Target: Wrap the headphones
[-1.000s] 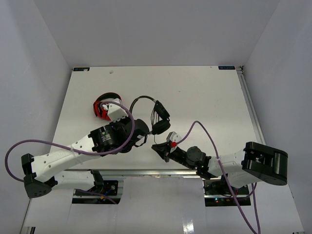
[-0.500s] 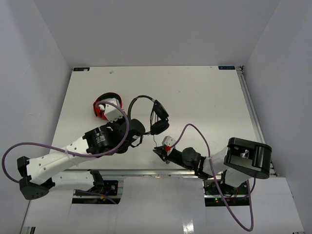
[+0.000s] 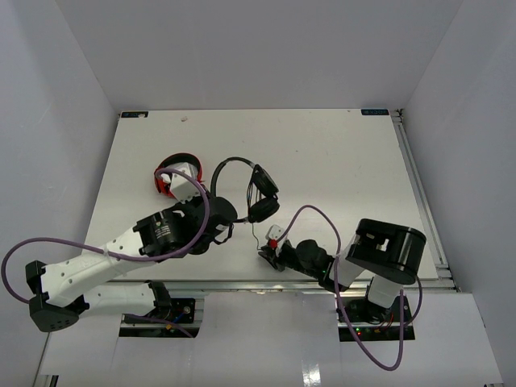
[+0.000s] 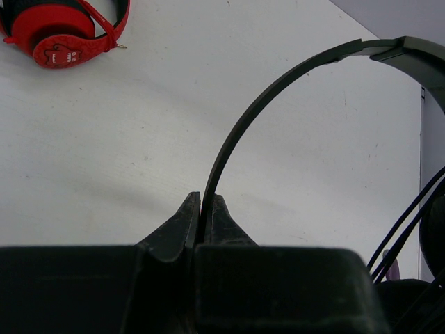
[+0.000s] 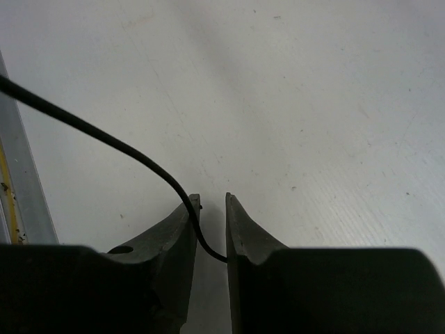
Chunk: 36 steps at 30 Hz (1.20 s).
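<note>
The left pincer (image 4: 204,198) pinched the headphones (image 3: 264,210) by the headband (image 4: 278,83) rising from its tips, while the slightly spread right pincer (image 5: 211,198) had the loose cable (image 5: 104,136) running through its gap, so winding seemed unfinished.

On the left wrist view the headphones (image 4: 278,83) run off the right edge, so I get little more than the arc of the band. The band's near end vanishes between the pressed-together fingers of the left gripper (image 4: 200,209). The red headphones (image 4: 62,31) are clipped by the far left corner.

On the right wrist view the cable (image 5: 104,132) leaves at the left edge. Its other end drops out of sight between the slightly parted fingers of the right gripper (image 5: 212,202).

From above, the cable is too thin for me to trace, and the left arm (image 3: 121,250) covers its own fingertips.
</note>
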Each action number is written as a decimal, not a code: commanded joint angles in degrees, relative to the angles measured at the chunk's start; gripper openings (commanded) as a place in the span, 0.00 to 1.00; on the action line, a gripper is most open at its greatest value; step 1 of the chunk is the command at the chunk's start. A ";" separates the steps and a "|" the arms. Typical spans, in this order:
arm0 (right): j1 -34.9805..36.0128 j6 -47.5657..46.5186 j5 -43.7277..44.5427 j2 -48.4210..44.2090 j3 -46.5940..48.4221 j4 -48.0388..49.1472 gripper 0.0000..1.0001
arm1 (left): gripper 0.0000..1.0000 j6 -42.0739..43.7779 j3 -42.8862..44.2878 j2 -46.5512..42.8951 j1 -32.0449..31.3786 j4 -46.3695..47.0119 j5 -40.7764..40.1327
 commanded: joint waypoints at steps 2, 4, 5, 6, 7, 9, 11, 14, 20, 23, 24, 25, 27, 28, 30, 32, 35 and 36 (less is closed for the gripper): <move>-2.47 1.63 -4.52 3.50 2.28 32.06 0.27 | 0.00 -0.39 -0.53 -2.36 0.28 2.41 -0.32; -3.33 2.42 -5.45 5.05 2.91 32.38 0.25 | 0.00 -0.36 -0.64 -2.53 0.28 2.65 -0.11; -3.76 2.70 -5.63 5.69 3.25 32.57 0.22 | 0.00 -0.29 -0.72 -2.60 0.28 2.72 0.01; -4.15 3.41 -5.73 6.08 3.38 32.80 0.19 | 0.00 -0.23 -0.88 -2.70 0.28 2.78 0.14; -4.54 4.12 -5.83 6.47 3.51 33.02 0.15 | 0.00 -0.16 -1.04 -2.80 0.28 2.85 0.27; -5.61 5.37 -7.67 7.03 3.41 33.75 0.08 | 0.00 0.47 -1.38 -3.28 0.28 3.14 0.69; -7.30 6.55 -8.17 6.85 2.77 34.28 0.08 | 0.00 1.96 -2.10 -4.95 0.28 5.25 1.53; -9.39 8.15 -8.71 6.21 2.02 34.38 0.08 | 0.00 7.97 -4.81 -7.77 0.28 13.08 5.08; -13.97 11.40 -9.85 3.91 0.90 34.05 0.08 | 0.00 21.07 -10.65 -15.78 0.28 23.60 15.95; -17.76 13.94 -10.44 1.17 0.11 33.12 0.08 | 0.00 25.05 -11.44 -17.69 0.28 23.69 18.90; -19.02 15.18 -11.19 0.21 -0.19 32.59 0.08 | 0.00 26.44 -11.76 -18.39 0.28 23.75 20.10; -20.28 16.32 -12.54 -0.89 -0.29 31.83 0.08 | 0.00 28.20 -12.04 -18.83 0.28 23.87 21.23; -22.79 18.48 -15.44 -3.93 0.13 28.29 0.08 | 0.00 32.38 -12.38 -18.93 0.28 23.86 23.27; -23.71 19.45 -16.66 -6.37 1.02 23.83 0.08 | 0.00 34.17 -12.50 -18.70 0.28 23.73 24.12; -25.52 19.85 -19.11 -11.78 4.04 10.80 0.08 | 0.00 37.15 -12.49 -16.45 0.28 22.54 24.47; -26.16 19.10 -19.43 -15.07 6.24 1.93 0.08 | 0.00 38.46 -12.14 -14.49 0.28 21.51 24.78; -26.85 17.11 -17.37 -24.94 12.90 -21.42 0.08 | 0.00 40.11 -10.44 -7.18 0.28 17.81 22.66; -27.34 17.19 -16.63 -27.75 14.89 -31.36 0.08 | 0.00 40.21 -9.50 -3.77 0.28 16.52 20.72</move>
